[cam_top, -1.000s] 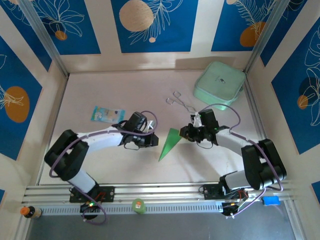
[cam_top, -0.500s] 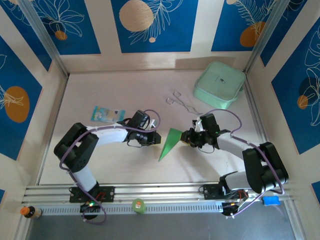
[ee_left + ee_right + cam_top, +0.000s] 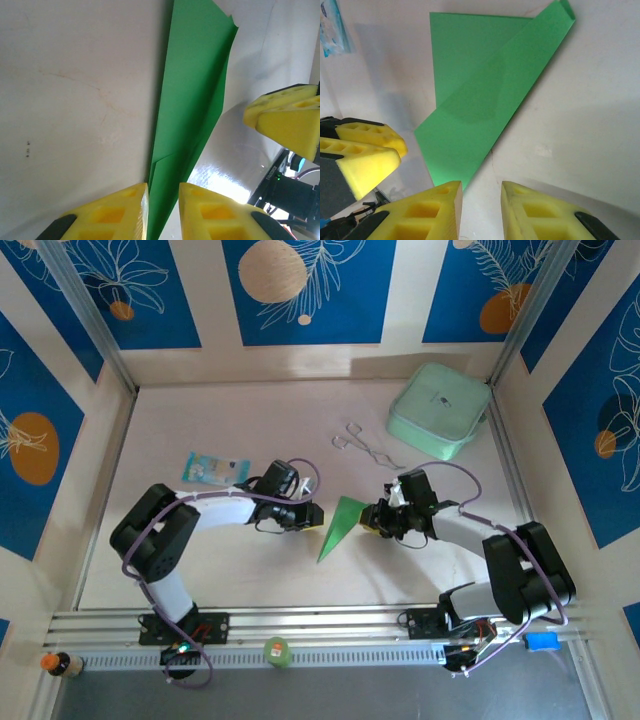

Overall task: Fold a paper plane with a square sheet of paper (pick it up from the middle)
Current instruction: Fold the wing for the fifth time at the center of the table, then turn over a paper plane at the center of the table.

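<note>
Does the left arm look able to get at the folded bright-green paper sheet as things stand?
Probably yes. The left tool sits right at the folded bright-green paper sheet, whose narrow end lies in its open gap; the right tool is also close to the sheet, at the far side, not blocking.

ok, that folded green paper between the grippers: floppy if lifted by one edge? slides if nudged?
Probably floppy: the green paper looks thin and lies flat on the table. Its overlapping folded layers may stiffen it along the crease. Likely very light, so a nudge should slide it across that glossy surface.
</note>
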